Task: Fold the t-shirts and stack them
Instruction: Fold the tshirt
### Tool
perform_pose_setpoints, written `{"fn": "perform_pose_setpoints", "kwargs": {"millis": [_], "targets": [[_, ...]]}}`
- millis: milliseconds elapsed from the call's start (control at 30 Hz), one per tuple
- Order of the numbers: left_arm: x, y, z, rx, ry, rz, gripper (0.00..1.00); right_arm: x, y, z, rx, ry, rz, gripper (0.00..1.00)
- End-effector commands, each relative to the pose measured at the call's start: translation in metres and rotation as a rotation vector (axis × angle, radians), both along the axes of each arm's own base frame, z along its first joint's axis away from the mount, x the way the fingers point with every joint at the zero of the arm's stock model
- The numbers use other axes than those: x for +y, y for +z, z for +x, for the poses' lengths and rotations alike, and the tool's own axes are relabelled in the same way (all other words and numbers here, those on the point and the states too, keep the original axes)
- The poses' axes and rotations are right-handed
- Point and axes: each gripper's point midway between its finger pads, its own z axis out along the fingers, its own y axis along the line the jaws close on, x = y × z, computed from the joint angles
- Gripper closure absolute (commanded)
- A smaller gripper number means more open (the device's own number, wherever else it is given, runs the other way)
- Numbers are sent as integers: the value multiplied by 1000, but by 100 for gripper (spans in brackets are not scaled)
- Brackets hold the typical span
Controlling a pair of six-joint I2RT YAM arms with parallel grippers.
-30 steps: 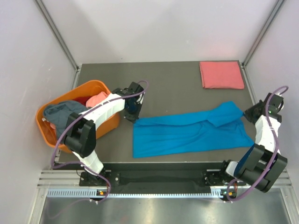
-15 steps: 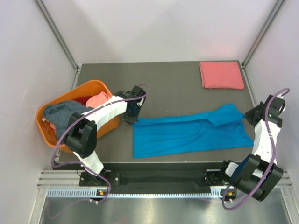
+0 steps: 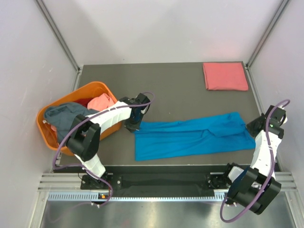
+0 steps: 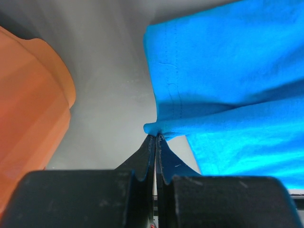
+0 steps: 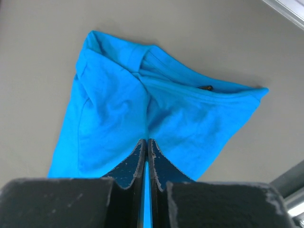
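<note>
Bright blue cloth t-shirt (image 3: 190, 137) lies stretched flat on the dark grey worktop (image 3: 175, 85) between both jaws. Left jaws pinch its far left corner and right jaws pinch its right edge. Left of the left jaws, an orange plastic basket (image 3: 97, 85) holds a crumpled grey-blue shirt (image 3: 64, 116). Beyond the right jaws lies a folded salmon-pink t-shirt (image 3: 225, 76).

The orange basket (image 3: 90, 88) blocks the left edge of the counter (image 3: 166, 90), the folded pink shirt (image 3: 225, 76) its far right corner, the blue shirt (image 3: 190, 137) the near half; between them, bare surface is passable.
</note>
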Motion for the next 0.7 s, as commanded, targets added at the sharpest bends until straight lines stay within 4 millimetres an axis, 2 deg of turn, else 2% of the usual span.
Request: {"fn": "perform_pose_setpoints", "kwargs": {"millis": [0,167,333,400,533,600,667], "targets": [[7,1,2,-19,15,37,100,-11,20,-2,-15,-22,-53,100],[0,1,-3,-1,1,5,100,-8,13,-12,14,-41,-43,100],[-6,-4,-13,17,-12,-2,100,-8,15,-16,17,-43,-53,100],[-15,-7,-19,45,-23,-46,99,-5,9,-18,27,-41,-36,100],[-25,-10,-30,74,-52,-75,84,0,-20,-27,92,-53,26,99],[-22,-6,-34,84,-54,-53,76,-6,-27,-32,112,-79,19,97],[-20,4,-27,52,-47,-36,72,-11,-27,-35,127,-103,0,94]]}}
